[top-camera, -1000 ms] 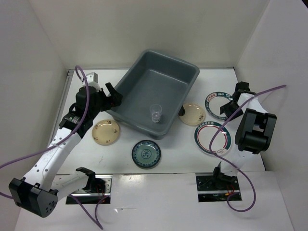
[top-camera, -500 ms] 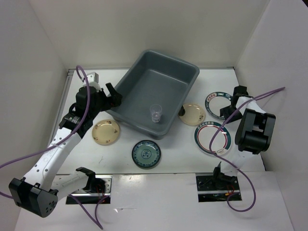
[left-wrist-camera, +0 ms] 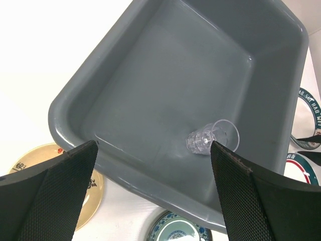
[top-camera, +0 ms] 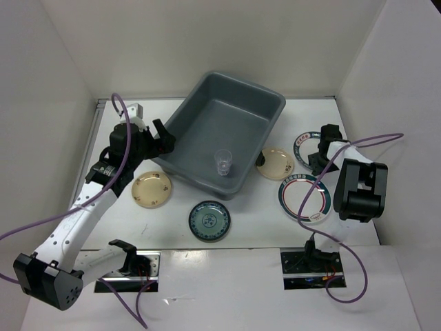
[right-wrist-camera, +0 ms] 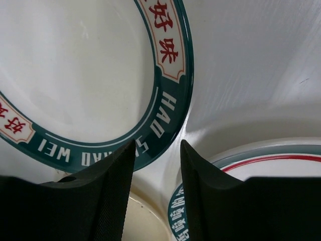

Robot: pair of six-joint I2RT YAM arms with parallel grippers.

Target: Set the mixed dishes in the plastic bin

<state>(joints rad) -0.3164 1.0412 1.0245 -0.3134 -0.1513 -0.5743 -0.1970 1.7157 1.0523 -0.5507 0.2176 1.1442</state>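
The grey plastic bin (top-camera: pixel 180 117) stands at mid table, one clear cup (top-camera: pixel 223 163) upright inside it; no second cup shows. A beige plate (top-camera: pixel 151 189) lies left of the bin, a teal patterned plate (top-camera: pixel 209 221) in front, a second beige plate (top-camera: pixel 277 163) to the right. Two white banded plates lie at right, far (top-camera: pixel 307 140) and near (top-camera: pixel 304 197). My left gripper (top-camera: pixel 162 136) is open and empty at the bin's left rim (left-wrist-camera: pixel 65 108), the cup (left-wrist-camera: pixel 213 138) ahead. My right gripper (top-camera: pixel 317 157) hangs low over the far banded plate's rim (right-wrist-camera: pixel 170 100), jaws narrowly open, empty.
White walls close the table on three sides. Purple cables trail from both arms. The right wrist view shows the near banded plate (right-wrist-camera: pixel 261 165) and the beige plate (right-wrist-camera: pixel 145 221) close under the fingers. The left wrist view shows the teal plate (left-wrist-camera: pixel 178 231) below the bin.
My right gripper has moved left and slightly nearer, onto the far banded plate's near rim. The left arm and all dishes have not moved.
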